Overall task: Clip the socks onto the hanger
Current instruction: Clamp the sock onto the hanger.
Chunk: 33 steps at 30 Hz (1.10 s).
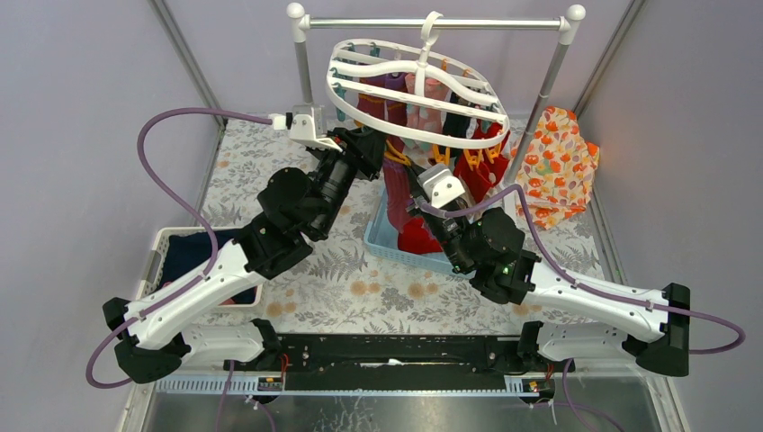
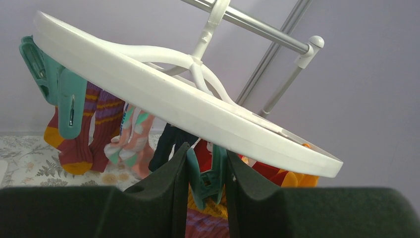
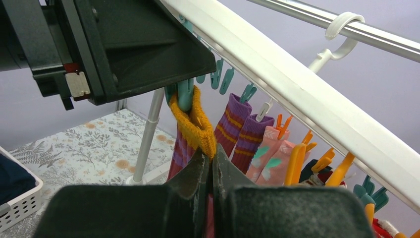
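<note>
The white oval hanger (image 1: 418, 94) hangs by its hook from the rack bar. Several socks hang from its clips: a maroon-purple striped pair (image 2: 81, 144), a pink pair (image 2: 131, 144), a navy one (image 2: 166, 144) and red ones (image 1: 481, 166). Under the ring's rim, my left gripper (image 2: 208, 151) is shut on a teal clip (image 2: 210, 173), squeezing its handles. My right gripper (image 3: 210, 151) is shut on a maroon striped sock with a yellow cuff (image 3: 195, 126). It holds the cuff up at the mouth of that teal clip (image 3: 184, 94).
The grey-poled rack (image 1: 432, 22) stands at the back of the floral table. A blue basket (image 1: 387, 243) with red socks sits under the hanger. A white basket (image 1: 162, 247) with dark cloth is at the left. An orange floral cloth (image 1: 558, 166) lies at the right.
</note>
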Motion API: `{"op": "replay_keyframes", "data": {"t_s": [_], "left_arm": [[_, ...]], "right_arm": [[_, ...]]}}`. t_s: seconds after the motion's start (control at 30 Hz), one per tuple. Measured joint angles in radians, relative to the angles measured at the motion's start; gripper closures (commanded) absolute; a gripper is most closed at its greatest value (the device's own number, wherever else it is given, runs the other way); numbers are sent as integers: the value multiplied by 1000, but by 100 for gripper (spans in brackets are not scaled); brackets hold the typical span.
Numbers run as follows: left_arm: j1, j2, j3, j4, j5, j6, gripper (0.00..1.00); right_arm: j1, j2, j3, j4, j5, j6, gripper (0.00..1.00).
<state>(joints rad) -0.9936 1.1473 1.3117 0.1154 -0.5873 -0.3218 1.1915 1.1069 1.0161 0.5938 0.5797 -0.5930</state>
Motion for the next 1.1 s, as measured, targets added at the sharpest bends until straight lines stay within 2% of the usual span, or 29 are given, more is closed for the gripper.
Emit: {"op": "replay_keyframes", "data": {"t_s": [0.1,0.3,0.53,0.67,0.77,0.87,1.0,1.1], "left_arm": [[0,0,0,1,0,0,85],[0,0,-4,4,1,0,64],[0,-11,-19,4,6,-3,32],[0,-29,-27,4,11,-8,21],[0,-44,-30,3,19,-11,13],[0,-68,-41,3,34,-14,10],[0,-135,-108,3,69,-11,4],[0,-237,-222,3,111,3,1]], "right_arm": [[0,1,0,3,-1,0,100],[0,1,0,4,-6,8,100],[0,1,0,4,-6,15,99],[0,1,0,4,-6,15,96],[0,1,0,4,-6,16,83],[0,1,0,3,-6,20,65],[1,-11,-8,-2,-11,29,36],[3,-51,-36,-39,-34,45,12]]}}
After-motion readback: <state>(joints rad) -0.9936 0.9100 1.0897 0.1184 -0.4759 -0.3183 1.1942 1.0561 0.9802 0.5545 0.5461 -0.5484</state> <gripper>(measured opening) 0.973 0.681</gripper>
